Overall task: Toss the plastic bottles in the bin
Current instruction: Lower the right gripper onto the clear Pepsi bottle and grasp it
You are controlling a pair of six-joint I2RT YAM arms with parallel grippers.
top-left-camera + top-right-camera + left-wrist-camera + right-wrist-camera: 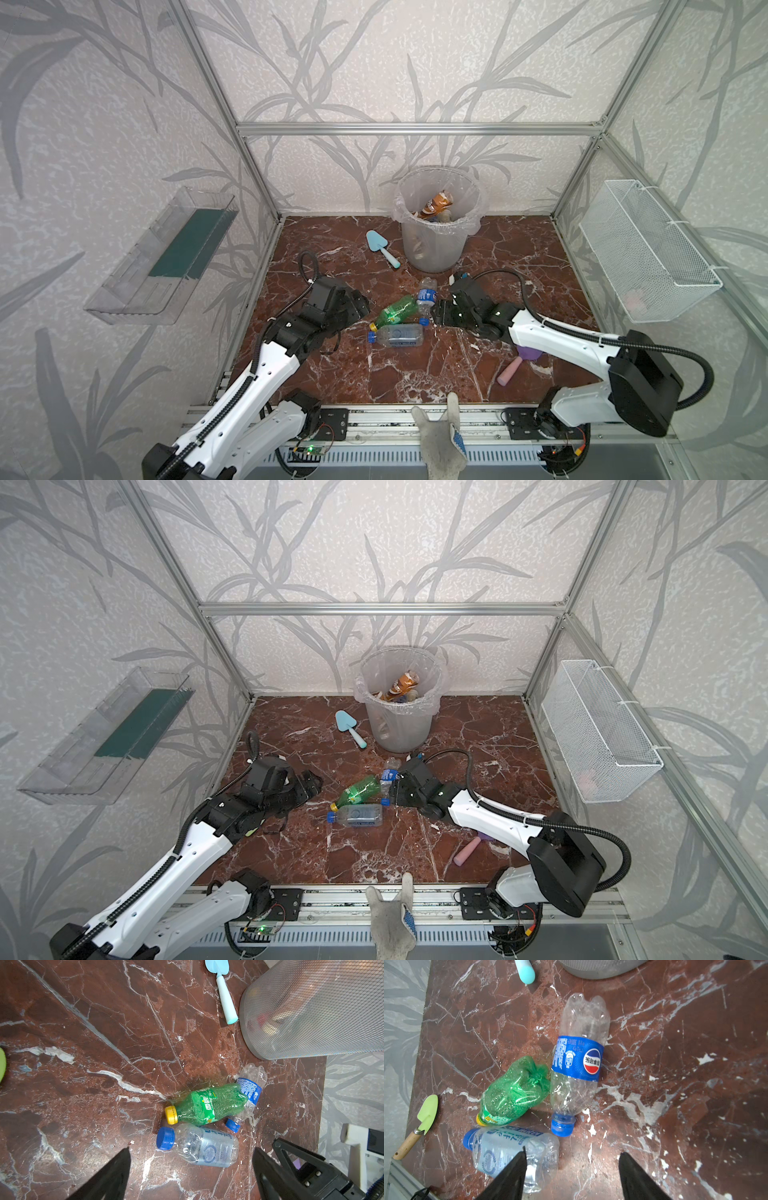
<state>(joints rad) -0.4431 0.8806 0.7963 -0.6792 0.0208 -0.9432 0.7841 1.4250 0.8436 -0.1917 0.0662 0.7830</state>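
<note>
Lying dented, touching: yellow-capped green bottle, blue-capped blue-label bottle, blue-capped pale-label bottle; left gripper gaping wide, right gripper narrower, both empty

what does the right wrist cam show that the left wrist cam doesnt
Only the right wrist view: the whole light-green trowel with its wooden handle; the left wrist view catches just a green sliver at its edge. Only the left wrist view: the light-blue trowel with its blade, and the tall wall of the bin; the right wrist view has just the handle's end and the bin's base. Both: the green bottle, the blue-labelled clear bottle and the blue-capped water bottle, lying close together.
</note>
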